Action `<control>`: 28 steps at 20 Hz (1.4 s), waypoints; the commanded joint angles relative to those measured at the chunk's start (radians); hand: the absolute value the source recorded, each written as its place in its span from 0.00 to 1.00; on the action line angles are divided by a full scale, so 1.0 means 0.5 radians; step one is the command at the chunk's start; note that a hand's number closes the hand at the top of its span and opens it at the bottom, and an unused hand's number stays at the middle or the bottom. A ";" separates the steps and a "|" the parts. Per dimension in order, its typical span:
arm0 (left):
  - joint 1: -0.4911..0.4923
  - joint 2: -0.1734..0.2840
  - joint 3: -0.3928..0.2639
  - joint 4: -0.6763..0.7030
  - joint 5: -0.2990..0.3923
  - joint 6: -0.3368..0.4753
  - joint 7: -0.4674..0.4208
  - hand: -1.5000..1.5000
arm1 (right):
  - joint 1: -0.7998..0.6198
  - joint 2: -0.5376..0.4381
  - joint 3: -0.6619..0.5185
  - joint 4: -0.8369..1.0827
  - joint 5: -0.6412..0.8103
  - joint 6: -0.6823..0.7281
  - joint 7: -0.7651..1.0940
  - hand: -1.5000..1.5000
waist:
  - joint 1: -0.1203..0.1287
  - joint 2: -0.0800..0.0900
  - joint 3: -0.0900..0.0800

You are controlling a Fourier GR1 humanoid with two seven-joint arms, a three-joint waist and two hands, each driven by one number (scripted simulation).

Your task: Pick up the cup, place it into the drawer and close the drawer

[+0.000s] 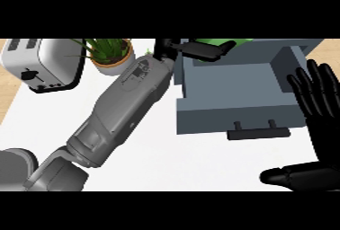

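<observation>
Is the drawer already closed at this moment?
No, the drawer stands pulled out from its cabinet, its inside showing and its handle toward the robot.

**Background, head view**

White desk (199,157) fills most of the frame. Silver toaster (40,63) at far left corner, potted plant (109,54) just beside it. Strip of light wood floor (10,90) past the left edge. Lighting even.
</observation>
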 commanded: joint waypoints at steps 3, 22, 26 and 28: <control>-0.108 0.000 -0.184 0.253 0.127 0.032 -0.100 1.00 | -0.065 0.035 0.074 -0.041 0.021 -0.039 0.073 0.00 | -0.058 0.015 0.000; -0.061 0.000 -0.576 0.211 0.398 0.157 -0.166 0.00 | -0.205 -0.007 -0.014 0.089 -0.174 0.058 0.030 0.00 | -0.105 0.033 0.001; -0.150 0.000 -0.472 0.191 0.521 0.057 -0.240 0.00 | -0.144 0.026 0.012 0.014 -0.223 0.042 0.090 0.00 | -0.065 0.017 -0.001; -0.172 0.000 -0.422 0.109 0.576 0.057 -0.252 0.00 | 0.029 -0.022 -0.036 -0.063 -0.348 0.154 0.080 0.00 | -0.036 -0.004 0.000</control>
